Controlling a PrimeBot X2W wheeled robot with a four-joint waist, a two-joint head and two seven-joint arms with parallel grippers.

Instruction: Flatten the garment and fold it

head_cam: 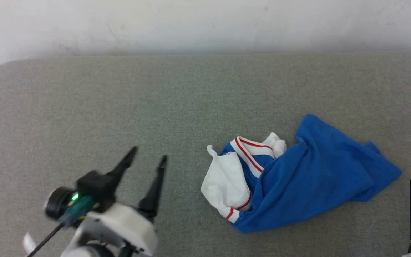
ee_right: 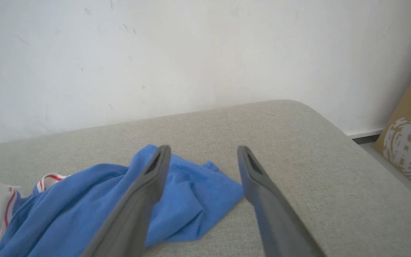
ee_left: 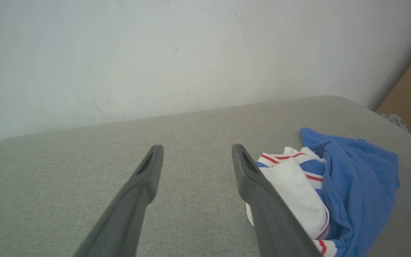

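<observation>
1. My left gripper [head_cam: 148, 152] is hovering with its jaws spread wide, holding nothing.
2. My right gripper [ee_right: 203, 150] is gaping empty too.
3. The shirt [head_cam: 316, 171] is lying crumpled on the gray cushion [head_cam: 120, 100], at my left gripper's three o'clock.

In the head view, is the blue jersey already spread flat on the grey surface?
No, the jersey lies crumpled in a heap, its blue body bunched over a white sleeve.
</observation>
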